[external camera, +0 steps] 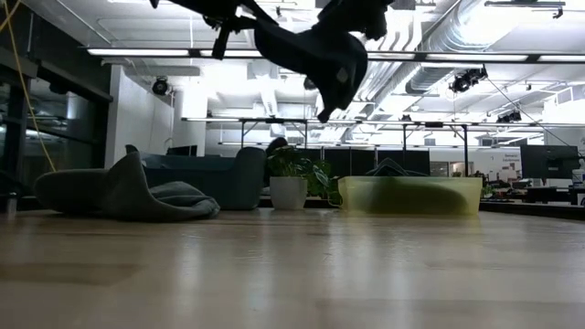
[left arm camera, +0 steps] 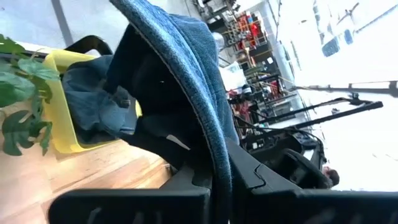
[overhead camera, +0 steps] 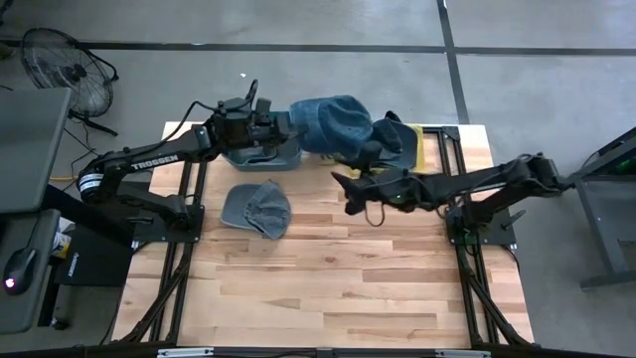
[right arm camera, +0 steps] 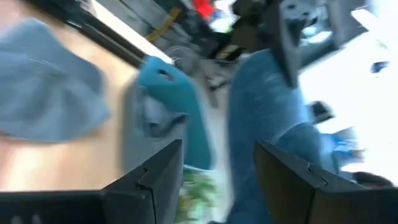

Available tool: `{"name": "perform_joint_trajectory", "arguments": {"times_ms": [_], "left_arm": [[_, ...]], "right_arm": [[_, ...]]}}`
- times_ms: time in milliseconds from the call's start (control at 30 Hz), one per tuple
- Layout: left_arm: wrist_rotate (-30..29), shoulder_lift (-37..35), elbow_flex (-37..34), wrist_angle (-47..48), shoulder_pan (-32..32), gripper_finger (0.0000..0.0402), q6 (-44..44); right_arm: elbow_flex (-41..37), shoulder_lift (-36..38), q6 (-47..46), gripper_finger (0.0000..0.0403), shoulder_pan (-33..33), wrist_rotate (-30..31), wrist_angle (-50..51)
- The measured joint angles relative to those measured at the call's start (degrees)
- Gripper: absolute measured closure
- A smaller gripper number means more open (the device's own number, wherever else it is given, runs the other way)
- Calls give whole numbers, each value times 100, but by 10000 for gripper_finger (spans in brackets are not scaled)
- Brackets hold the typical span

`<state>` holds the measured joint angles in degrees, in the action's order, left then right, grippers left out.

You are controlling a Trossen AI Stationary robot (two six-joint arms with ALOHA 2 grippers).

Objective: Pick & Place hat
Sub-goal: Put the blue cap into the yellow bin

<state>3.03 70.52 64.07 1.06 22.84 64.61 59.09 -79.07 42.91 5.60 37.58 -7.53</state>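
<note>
Your blue denim hat (overhead camera: 333, 124) hangs in the air above the far edge of the table, between the teal bin (overhead camera: 260, 152) and the yellow bin (overhead camera: 422, 149). You have the left gripper (overhead camera: 290, 127) clamped on its fabric; the left wrist view shows the cloth pinched between the fingers (left arm camera: 155, 202). Held by one edge, the hat droops and would likely sag on release. Your right gripper (overhead camera: 350, 189) is moving just beside it, fingers apart and empty, probably ready to take a handover toward the yellow bin, which already holds blue cloth. A grey hat (overhead camera: 256, 209) lies flat on the table (overhead camera: 348, 288), nearer you, untouched.
</note>
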Motion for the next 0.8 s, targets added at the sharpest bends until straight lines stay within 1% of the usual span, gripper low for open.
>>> {"name": "perform_joint_trajectory", "arguments": {"times_ms": [100,200,300,433,733,800], "left_arm": [[-13,86,0,-64,1,396,17],[43,106,-13,-72,1,396,36],[80,96,-11,-141,-1,396,80],[131,96,-11,-112,0,396,126],[266,96,-11,-127,1,396,151],[288,96,-11,-128,0,396,169]], "right_arm": [[0,-307,717,212,92,555,-704],[0,-592,1348,212,127,876,-1300],[0,-827,1870,212,121,961,-1686],[0,-1096,2360,212,116,1244,-2133],[2,-1365,3285,212,-56,1373,-2815],[2,-1366,3313,212,-133,1340,-2873]]}}
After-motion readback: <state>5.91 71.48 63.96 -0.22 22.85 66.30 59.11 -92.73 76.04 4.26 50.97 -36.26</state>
